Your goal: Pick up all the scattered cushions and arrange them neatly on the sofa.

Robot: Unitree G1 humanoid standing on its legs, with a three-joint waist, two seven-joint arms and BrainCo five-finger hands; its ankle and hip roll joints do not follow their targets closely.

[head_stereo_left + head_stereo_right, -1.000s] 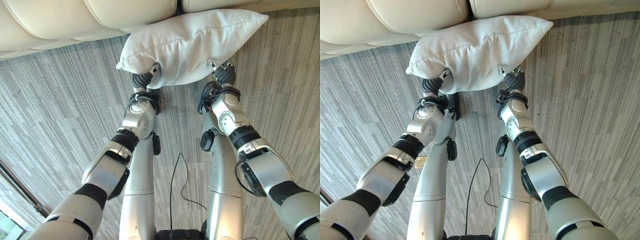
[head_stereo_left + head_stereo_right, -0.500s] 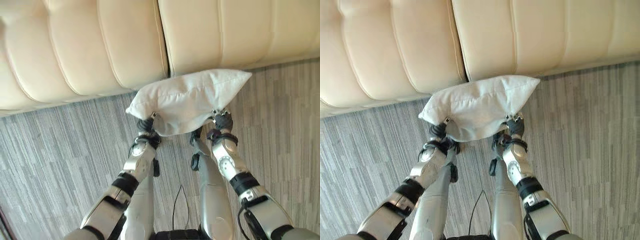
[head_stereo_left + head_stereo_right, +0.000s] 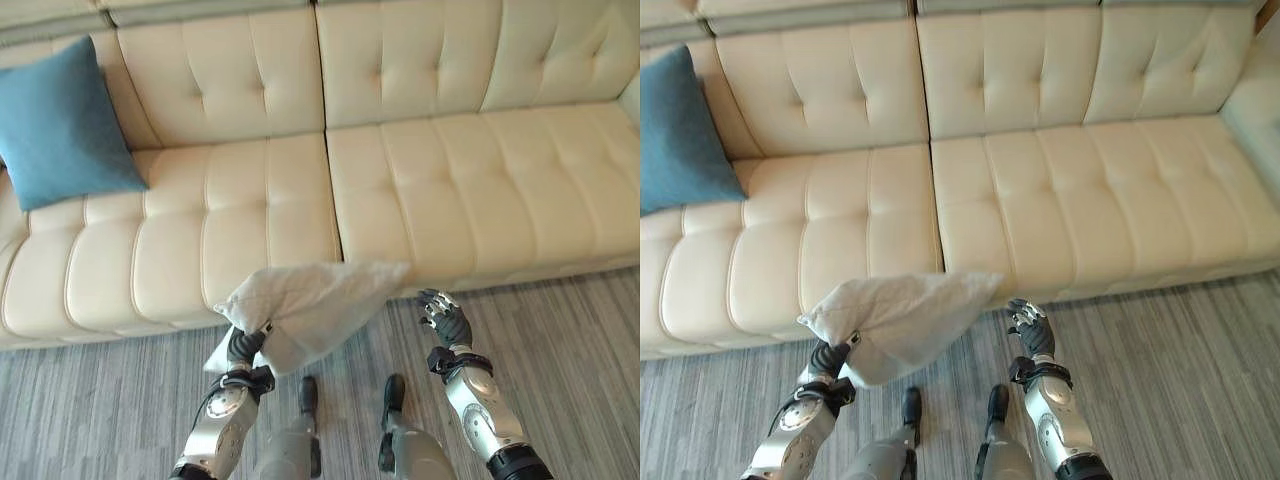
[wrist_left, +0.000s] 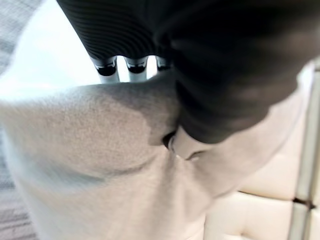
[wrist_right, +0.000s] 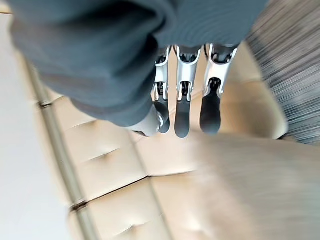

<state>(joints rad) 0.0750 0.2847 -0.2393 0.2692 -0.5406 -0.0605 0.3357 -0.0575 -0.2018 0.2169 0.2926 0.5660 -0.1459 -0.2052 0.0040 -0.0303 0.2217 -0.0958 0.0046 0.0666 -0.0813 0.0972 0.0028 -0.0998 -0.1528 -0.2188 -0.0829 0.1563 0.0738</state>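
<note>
1. Left eye view: the left hand (image 3: pixel 243 348) grips the near left corner of the grey cushion (image 3: pixel 315 303), which hangs in the air just in front of the sofa (image 3: pixel 420 170) seat edge. The right hand (image 3: pixel 446 320) stands free at about 3 o'clock from the cushion, fingers spread and holding nothing. A blue cushion (image 3: pixel 58 125) already leans in the sofa's corner at 10 o'clock.

2. Right eye view: the same layout — the cushion is above the grey floor (image 3: pixel 1200 350), not yet on the seat.

3. Left wrist view: fingers and thumb are curled into the grey cloth, pinching it.

4. Right wrist view: straight fingers (image 5: pixel 210 112) point at cream upholstery, nothing between them.

5. Step in hand, as I judge it: carrying the cushion to the sofa. Next it needs lifting over the seat edge toward 12 o'clock and setting upright against the backrest.

6. A second ago both hands held the cushion low over the floor — since then the right hand has let go and the view has risen to take in the whole sofa.
</note>
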